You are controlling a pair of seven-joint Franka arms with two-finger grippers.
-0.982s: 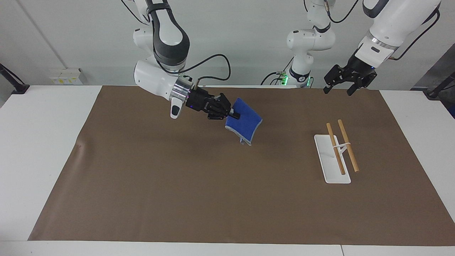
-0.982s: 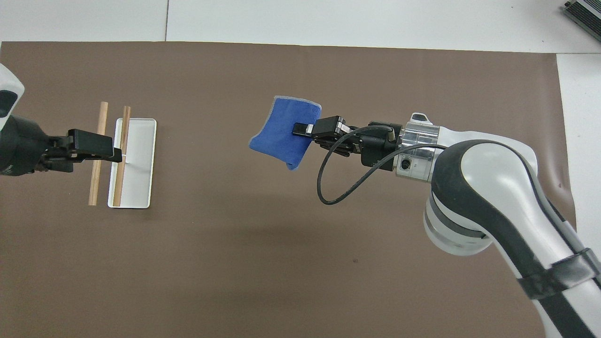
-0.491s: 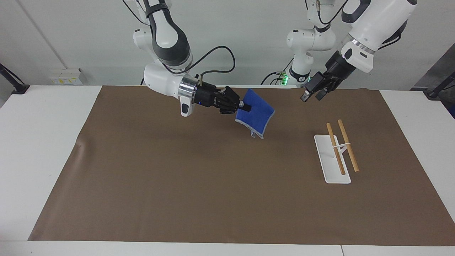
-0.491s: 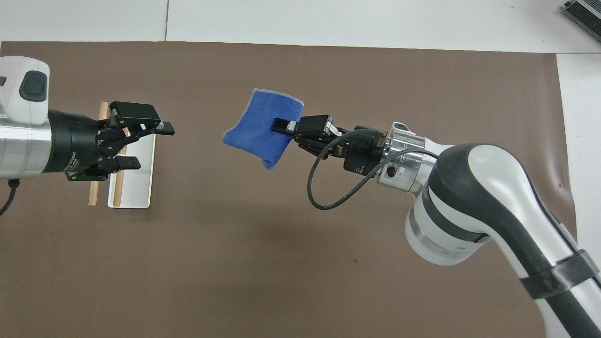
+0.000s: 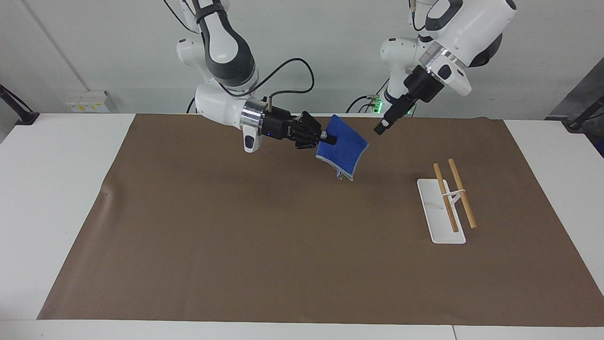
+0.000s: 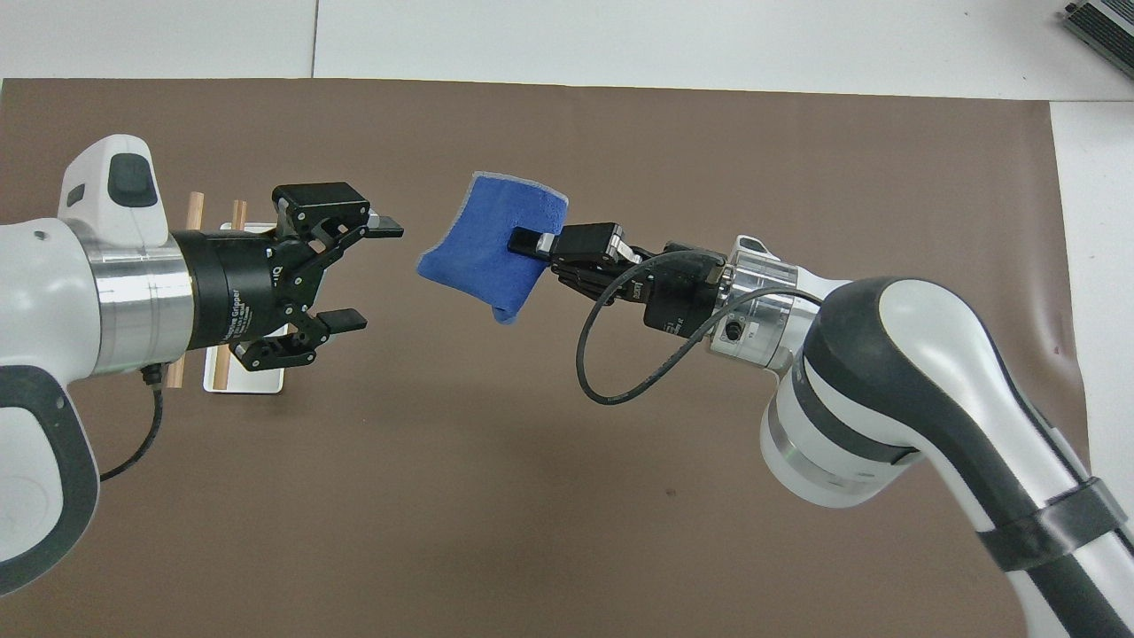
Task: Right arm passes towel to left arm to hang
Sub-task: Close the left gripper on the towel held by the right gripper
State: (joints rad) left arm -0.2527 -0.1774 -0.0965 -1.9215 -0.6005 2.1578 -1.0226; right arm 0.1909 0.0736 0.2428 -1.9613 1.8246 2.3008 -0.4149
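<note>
Holding the towel (image 6: 492,251) aloft over the mat's middle in the clamped right gripper (image 6: 524,240), free edge pointing toward the spread-fingered left gripper (image 6: 363,275), apparently just short of touching.

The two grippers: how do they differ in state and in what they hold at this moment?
The right gripper is shut on the blue towel and holds it up over the brown mat; the left gripper is open and holds nothing. The right gripper touches the towel; the left gripper is apart from it, pointing toward it. Both are black, two-fingered and raised above the mat.
</note>
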